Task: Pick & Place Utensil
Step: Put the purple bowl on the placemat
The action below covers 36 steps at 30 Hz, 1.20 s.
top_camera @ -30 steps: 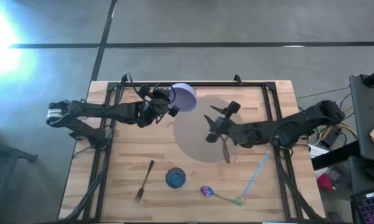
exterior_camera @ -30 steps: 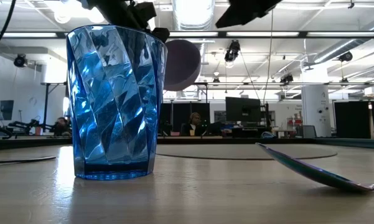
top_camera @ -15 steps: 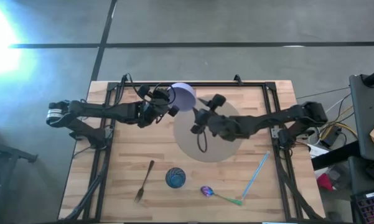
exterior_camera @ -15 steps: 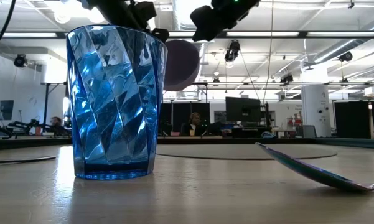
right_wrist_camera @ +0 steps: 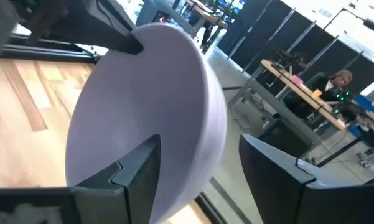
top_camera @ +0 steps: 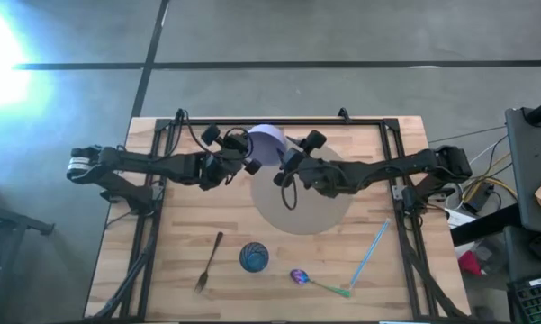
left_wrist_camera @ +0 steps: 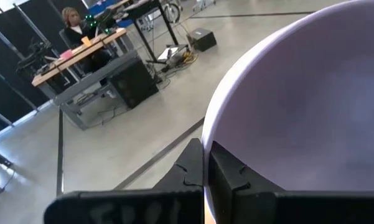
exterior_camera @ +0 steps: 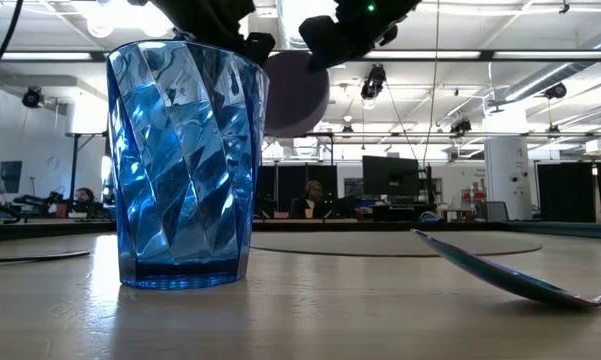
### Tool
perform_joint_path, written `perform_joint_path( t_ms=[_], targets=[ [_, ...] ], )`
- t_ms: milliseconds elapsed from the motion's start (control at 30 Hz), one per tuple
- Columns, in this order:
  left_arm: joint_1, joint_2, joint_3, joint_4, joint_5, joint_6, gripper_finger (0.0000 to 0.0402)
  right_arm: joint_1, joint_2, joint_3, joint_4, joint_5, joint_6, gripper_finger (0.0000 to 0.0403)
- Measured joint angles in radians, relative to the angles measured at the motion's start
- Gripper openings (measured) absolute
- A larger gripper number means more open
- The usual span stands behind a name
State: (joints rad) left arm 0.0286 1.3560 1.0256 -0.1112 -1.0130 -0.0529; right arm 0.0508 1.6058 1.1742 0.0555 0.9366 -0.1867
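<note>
Lavender bowl (top_camera: 268, 142) pinched in left hand (top_camera: 243, 155); right hand (right_wrist_camera: 199, 163) straddles rim.

The left gripper (top_camera: 244, 155) holds a pale bowl (top_camera: 268, 142) above the table's (top_camera: 396, 279) far middle, and the right gripper (top_camera: 291, 162) reaches in just beside the bowl from the right. Along the near edge lie a fork (top_camera: 208, 262), a blue cup (top_camera: 254, 257), a spoon (top_camera: 312, 281) and a straw (top_camera: 370, 253), left to right. A grey mat (top_camera: 320, 211) sits in the middle.

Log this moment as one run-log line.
left gripper: shut on round lavender bowl, held aloft | right gripper: open, fingers straddling the bowl's rim | handover pending
</note>
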Motion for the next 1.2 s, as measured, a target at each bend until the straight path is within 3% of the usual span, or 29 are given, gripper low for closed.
perform_joint_path(
  t_ms=[300, 700, 1000, 1200],
  targets=[
    [-0.009, 0.000, 0.000, 0.022, -0.002, 0.012, 0.0001, -0.013, 0.002, -0.001, 0.001, -0.003, 0.090, 0.0200],
    [-0.011, 0.000, 0.000, 0.025, 0.006, 0.015, 0.0001, -0.063, 0.000, -0.002, -0.066, -0.056, 0.252, 0.0023],
    [-0.011, 0.000, 0.000, 0.032, 0.038, 0.015, 0.0004, -0.080, 0.000, -0.006, -0.109, -0.071, 0.290, 0.0011],
    [-0.010, 0.000, 0.000, 0.028, 0.077, 0.019, 0.0027, -0.080, 0.000, -0.006, -0.116, -0.071, 0.282, 0.0009]
  ],
)
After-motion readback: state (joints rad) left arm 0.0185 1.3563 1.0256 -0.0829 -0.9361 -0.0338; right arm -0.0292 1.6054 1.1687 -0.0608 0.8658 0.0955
